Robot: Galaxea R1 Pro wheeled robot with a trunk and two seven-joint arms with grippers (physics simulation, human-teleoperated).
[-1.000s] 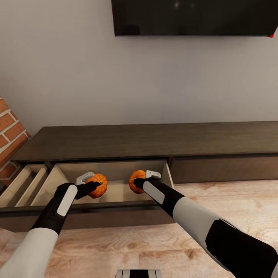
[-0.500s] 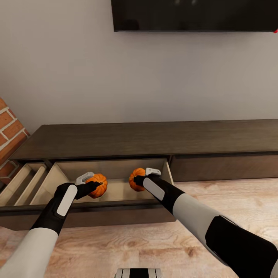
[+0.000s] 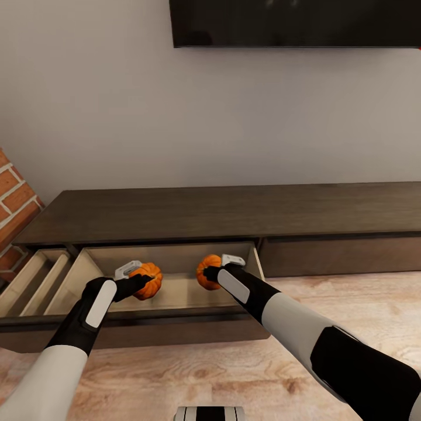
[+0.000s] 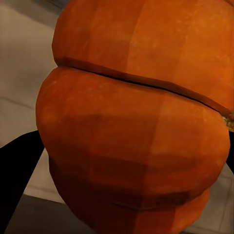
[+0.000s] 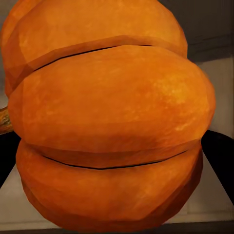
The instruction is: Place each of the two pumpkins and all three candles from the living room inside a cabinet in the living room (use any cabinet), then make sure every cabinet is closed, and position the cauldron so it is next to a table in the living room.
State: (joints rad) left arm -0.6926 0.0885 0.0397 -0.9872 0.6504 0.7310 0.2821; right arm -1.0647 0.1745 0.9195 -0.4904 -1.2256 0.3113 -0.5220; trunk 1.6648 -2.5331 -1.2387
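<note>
The long dark-brown cabinet (image 3: 234, 213) stands against the wall with a pale wood drawer (image 3: 175, 257) pulled out. My left gripper (image 3: 145, 282) is shut on an orange ribbed pumpkin (image 3: 152, 279) held over the drawer's left half. My right gripper (image 3: 208, 273) is shut on the other pumpkin (image 3: 204, 270) over the drawer's right half. In the left wrist view the pumpkin (image 4: 131, 122) sits close up, with a black finger (image 4: 14, 180) beside it. The right wrist view has its pumpkin (image 5: 107, 117) between two black fingers (image 5: 218, 156). Candles, cauldron and table are out of view.
A second open compartment with pale dividers (image 3: 35, 283) lies left of the drawer, next to the red-brick fireplace (image 3: 14, 204). A black TV (image 3: 292, 23) hangs on the wall above. The cabinet's right panel (image 3: 339, 254) is closed. Light plank floor (image 3: 204, 368) spreads in front.
The whole view has shifted slightly, so the camera moved. The right gripper with its pumpkin has stayed in about the same place over the drawer. The left arm holds still.
</note>
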